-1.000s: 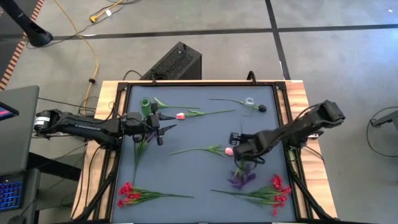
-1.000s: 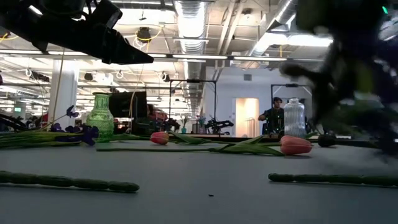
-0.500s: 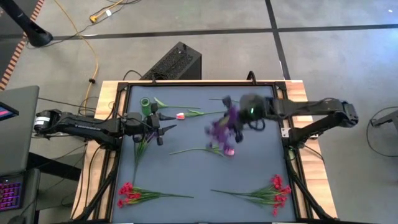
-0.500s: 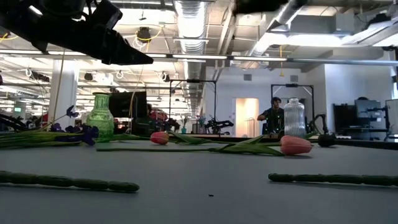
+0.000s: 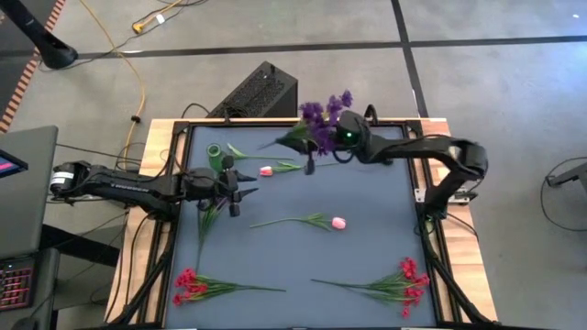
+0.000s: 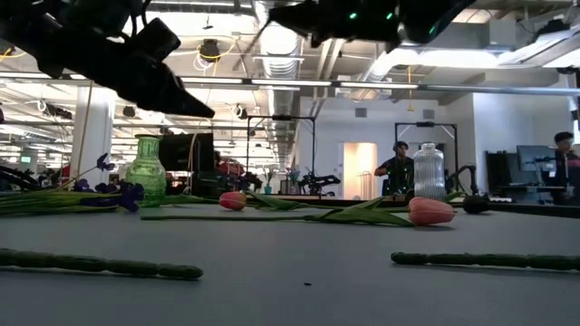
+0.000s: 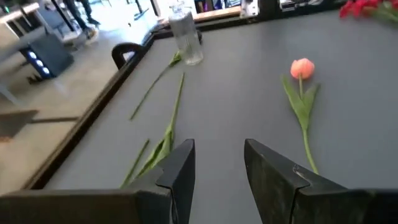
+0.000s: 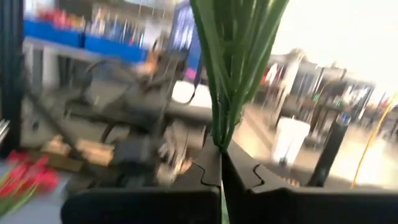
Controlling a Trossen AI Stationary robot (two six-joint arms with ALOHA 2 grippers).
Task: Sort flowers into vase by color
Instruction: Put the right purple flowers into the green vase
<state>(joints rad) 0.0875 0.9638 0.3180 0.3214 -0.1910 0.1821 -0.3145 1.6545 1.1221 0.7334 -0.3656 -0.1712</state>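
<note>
My right gripper [image 5: 323,147] hangs high over the far middle of the table, shut on a purple flower [image 5: 323,112] with green leaves. My left gripper [image 5: 234,188] hovers open at the table's left with nothing between its fingers [image 7: 219,163]. The green vase [image 5: 214,151] stands at the far left; the clear vase [image 6: 429,172] stands at the far right, under my right arm in the high view. Two pink tulips [image 5: 266,170] [image 5: 337,223] lie flat on the mat. Red sprays [image 5: 190,284] [image 5: 404,280] lie near the front edge. Another purple flower [image 6: 127,192] lies by the green vase. My right gripper pinches the purple flower's green stem among its leaves [image 8: 222,134] between the two shut fingers. The fingers reach in roughly level from the table's right side. The flower is lifted clear of the table and rises above the fingers, blooms uppermost.
A black frame rail [image 5: 411,183] borders the mat. A loose green stem [image 7: 155,90] lies near the clear vase [image 7: 185,37]. People stand in the room beyond the far edge [image 6: 396,167]. Bare mat lies in the middle, around the nearer tulip.
My right gripper has risen from the near right of the mat and swung toward the far edge, rolling its wrist, with the purple flower in its hold. The flower has gone from hanging low over the mat to held high, blooms up.
</note>
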